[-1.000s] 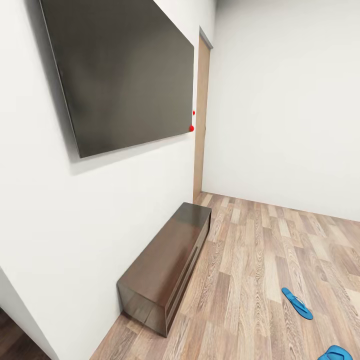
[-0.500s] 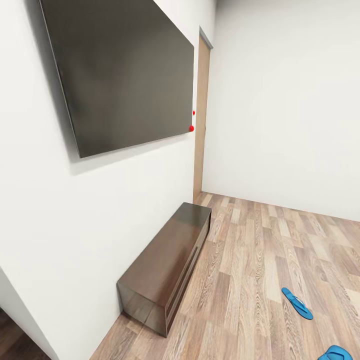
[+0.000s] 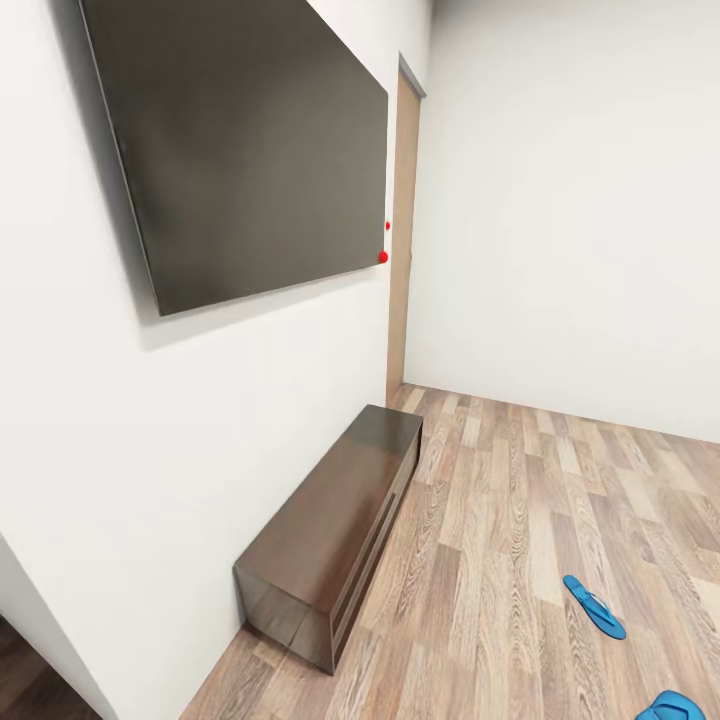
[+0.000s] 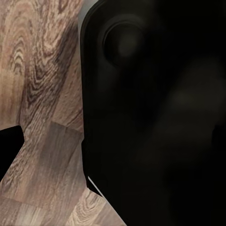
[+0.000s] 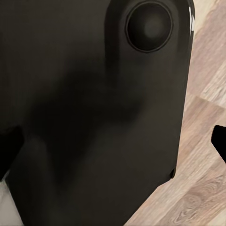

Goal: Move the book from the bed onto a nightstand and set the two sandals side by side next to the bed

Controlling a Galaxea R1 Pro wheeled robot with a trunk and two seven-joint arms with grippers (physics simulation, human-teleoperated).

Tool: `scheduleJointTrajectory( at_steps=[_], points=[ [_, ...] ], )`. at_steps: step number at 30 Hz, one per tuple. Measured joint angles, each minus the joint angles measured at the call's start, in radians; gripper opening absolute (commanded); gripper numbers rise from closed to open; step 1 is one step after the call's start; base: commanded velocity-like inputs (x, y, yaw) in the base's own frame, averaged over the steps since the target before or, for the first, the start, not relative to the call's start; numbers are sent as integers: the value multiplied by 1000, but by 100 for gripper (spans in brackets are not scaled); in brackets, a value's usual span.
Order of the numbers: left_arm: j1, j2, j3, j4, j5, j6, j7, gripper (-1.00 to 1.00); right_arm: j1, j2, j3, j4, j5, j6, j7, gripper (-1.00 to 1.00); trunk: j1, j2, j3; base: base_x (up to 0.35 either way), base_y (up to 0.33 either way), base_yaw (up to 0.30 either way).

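Neither gripper gives itself away from where I stand: each wrist camera looks onto a dark rounded body with wood planks beside it, so I cannot tell whether the fingers are apart or together, and nothing seems to be carried. Taking the long low wall cabinet as my mark, the big dark panel hangs on the white wall above it, the narrow door stands past its far end, and the plank floor spreads out to its right. One blue sandal lies well out to the right of the cabinet's near end; the second sandal sits nearer still, cut by the picture's edge. The risk, I judge, is the base rolling over a sandal while turning toward the bed.
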Motion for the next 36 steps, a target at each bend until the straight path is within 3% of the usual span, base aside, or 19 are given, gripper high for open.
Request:
scheduleJointTrajectory(
  at_steps=[12, 20, 36],
  points=[
    [0, -1, 1, -2, -1, 0, -4, 100, 0, 4, 0, 0, 0, 0, 1, 100, 0, 0, 0, 8, 0, 0],
    [0, 0, -3, -3, -4, -20, -7, 100, 0, 4, -1, -3, 0, 0, 1, 100, 0, 0, 0, 191, 0, -41],
    [0, 0, -4, -4, -5, -90, -7, 100, 0, 3, -4, -2, -1, 0, 0, 100, 0, 0, 0, 69, 0, -244]
  ],
)
